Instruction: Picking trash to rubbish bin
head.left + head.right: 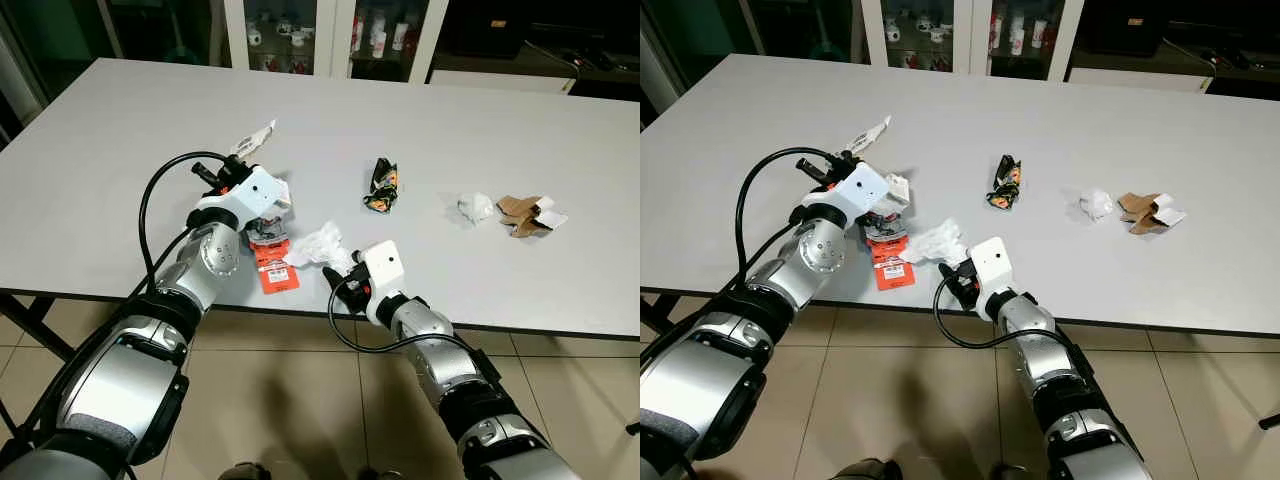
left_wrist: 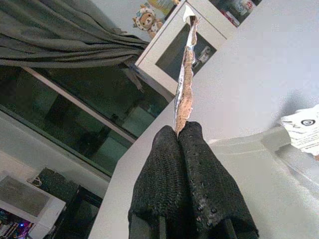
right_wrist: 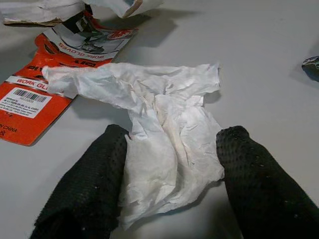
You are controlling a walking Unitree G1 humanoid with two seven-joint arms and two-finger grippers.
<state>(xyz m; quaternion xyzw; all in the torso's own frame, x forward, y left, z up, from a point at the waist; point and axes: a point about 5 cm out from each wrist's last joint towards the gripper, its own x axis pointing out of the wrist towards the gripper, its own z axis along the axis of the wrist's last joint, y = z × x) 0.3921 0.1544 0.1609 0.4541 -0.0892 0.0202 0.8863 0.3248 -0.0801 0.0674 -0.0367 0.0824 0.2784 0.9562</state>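
Note:
My left gripper (image 1: 232, 158) is shut on a torn strip (image 2: 185, 74) of white printed cardboard, lifted above the white table (image 1: 420, 120); the cardboard strip (image 1: 253, 138) sticks out past the fingertips. My right gripper (image 3: 172, 164) stands open low over the table's front edge, its two fingers (image 3: 89, 184) on either side of a crumpled white tissue (image 3: 164, 134). The tissue (image 1: 322, 245) lies beside an orange work-glove card (image 1: 273, 262) and other packaging scraps under the left wrist.
A dark snack wrapper (image 1: 381, 185) lies mid-table. A white paper ball (image 1: 475, 207) and torn brown cardboard (image 1: 528, 214) lie to the right. Glass cabinets (image 1: 330, 30) stand behind the table. Tiled floor (image 1: 300, 380) runs below the table's front edge.

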